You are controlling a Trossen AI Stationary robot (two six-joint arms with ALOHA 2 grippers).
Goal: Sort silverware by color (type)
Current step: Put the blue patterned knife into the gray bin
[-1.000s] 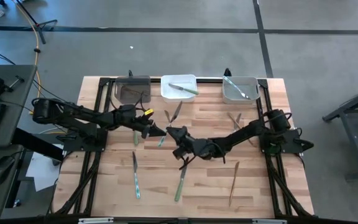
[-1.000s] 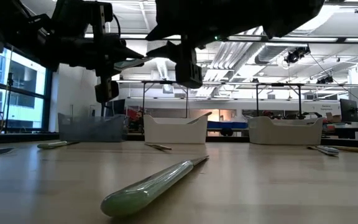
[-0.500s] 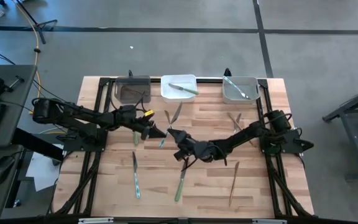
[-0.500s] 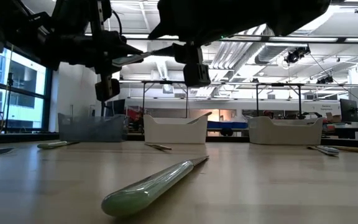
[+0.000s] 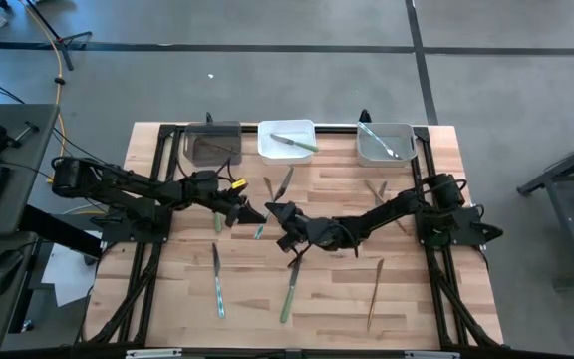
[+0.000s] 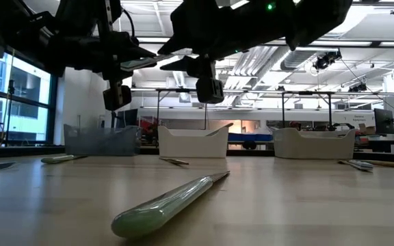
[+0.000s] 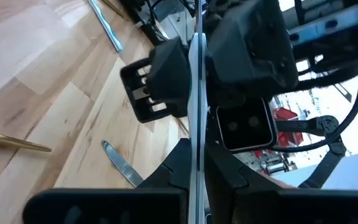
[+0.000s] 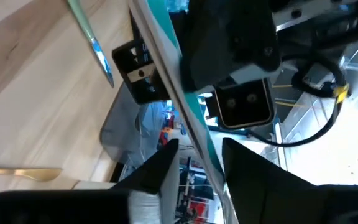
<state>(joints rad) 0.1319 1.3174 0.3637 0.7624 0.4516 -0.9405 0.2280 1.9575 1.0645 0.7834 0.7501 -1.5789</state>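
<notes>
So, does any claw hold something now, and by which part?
The left claw holds a light blue utensil by its handle, which also lies between the open fingers of the right claw, not yet gripped.

The high view looks straight down on the whole table (image 5: 407,299). The low view sits at tabletop height, facing level toward the room. Each wrist view looks forward, very close, apparently at the opposing arm. All four views share the table's centre.

Pale green knife (image 6: 166,203) — teal-handled piece (image 8: 185,93) — on light striped wood table (image 5: 327,309)
</notes>
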